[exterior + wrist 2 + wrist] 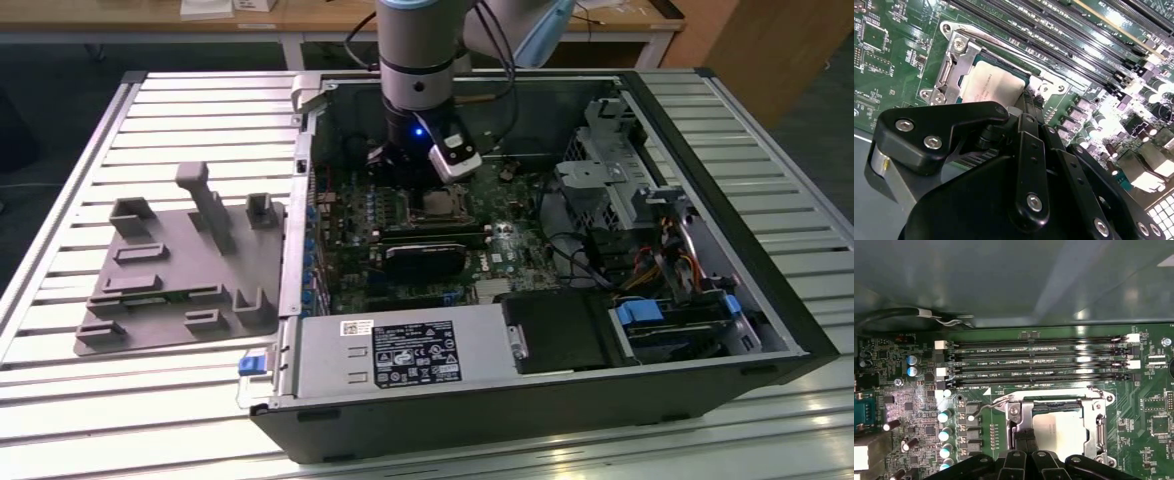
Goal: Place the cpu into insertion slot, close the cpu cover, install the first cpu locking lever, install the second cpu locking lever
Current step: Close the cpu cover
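The cpu lies flat in the insertion slot, silver top up. The cpu cover lies down over it and frames the chip. A thin wire locking lever runs along one side of the socket, and its curled end sticks out past the corner. My gripper hangs low over the socket's edge. Its two black fingers are shut together with nothing between them, tips at the cover's rim beside the chip.
Long black memory slots run beside the socket. Capacitors stand near the lever's end. The open case holds a black card, a power supply and a drive cage. A grey fixture plate lies at the exterior view's left.
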Controlling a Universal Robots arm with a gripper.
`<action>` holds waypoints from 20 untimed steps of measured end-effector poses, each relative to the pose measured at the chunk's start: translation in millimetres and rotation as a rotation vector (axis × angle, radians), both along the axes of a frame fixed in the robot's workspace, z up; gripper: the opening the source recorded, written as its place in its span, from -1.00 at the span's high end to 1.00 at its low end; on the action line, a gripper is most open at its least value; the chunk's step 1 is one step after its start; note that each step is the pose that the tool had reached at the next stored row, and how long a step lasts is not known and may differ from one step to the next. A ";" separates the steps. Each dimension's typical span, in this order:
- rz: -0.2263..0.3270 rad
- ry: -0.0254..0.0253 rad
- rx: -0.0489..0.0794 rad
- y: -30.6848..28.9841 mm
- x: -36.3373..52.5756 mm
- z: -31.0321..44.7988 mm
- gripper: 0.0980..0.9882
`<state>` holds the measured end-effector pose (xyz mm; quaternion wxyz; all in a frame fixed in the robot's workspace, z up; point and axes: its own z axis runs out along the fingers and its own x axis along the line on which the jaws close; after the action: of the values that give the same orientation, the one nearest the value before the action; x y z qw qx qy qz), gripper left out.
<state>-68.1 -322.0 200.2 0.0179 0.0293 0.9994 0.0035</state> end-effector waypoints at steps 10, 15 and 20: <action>0.000 -0.0002 0.000 0.0 0.9 3.5 0.99; 0.000 -0.0074 0.000 0.0 0.9 8.1 0.99; 0.000 -0.0324 0.000 0.1 1.4 8.0 0.99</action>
<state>-66.7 -322.0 208.2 0.0341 0.0292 0.9990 0.0040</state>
